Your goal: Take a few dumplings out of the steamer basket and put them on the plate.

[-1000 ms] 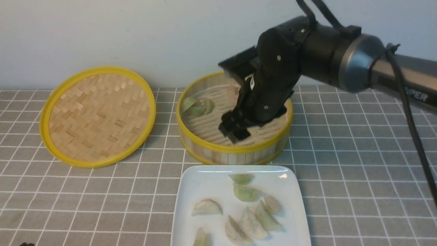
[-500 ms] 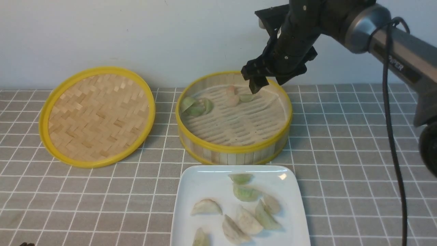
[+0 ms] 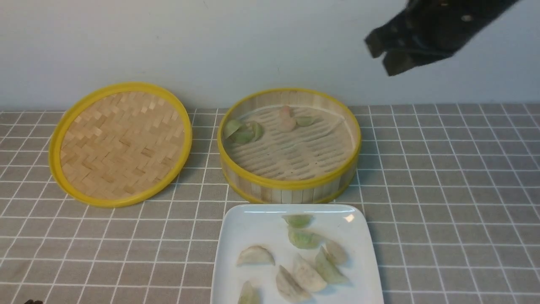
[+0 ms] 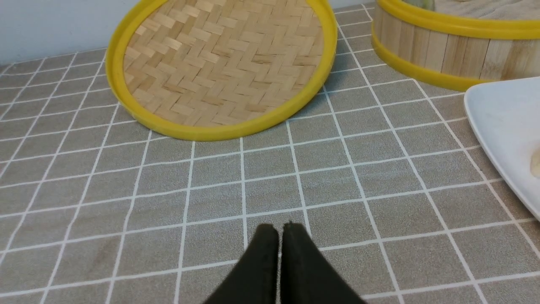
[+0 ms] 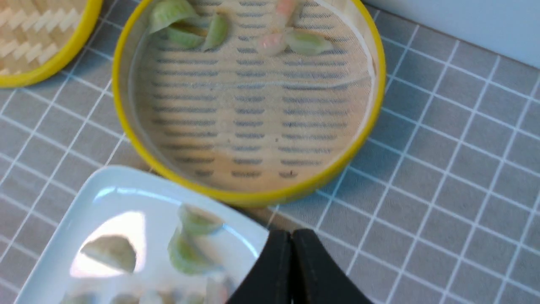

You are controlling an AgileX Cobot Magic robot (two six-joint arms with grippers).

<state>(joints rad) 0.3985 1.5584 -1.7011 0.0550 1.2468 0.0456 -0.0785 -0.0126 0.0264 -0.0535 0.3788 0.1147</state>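
- White plate, just in front of the steamer basket, already holds several green dumplings among paler ones. I judge "a few" is met.
- Your left gripper sits low over the checked cloth, well left of the basket and nearer, fingers pressed together on nothing.
- Inside the basket, a few green ones remain along its far side, beside a pinkish dumpling. Moving them looks optional.
- Your right gripper hangs high above the basket's right side, fingers together, empty.
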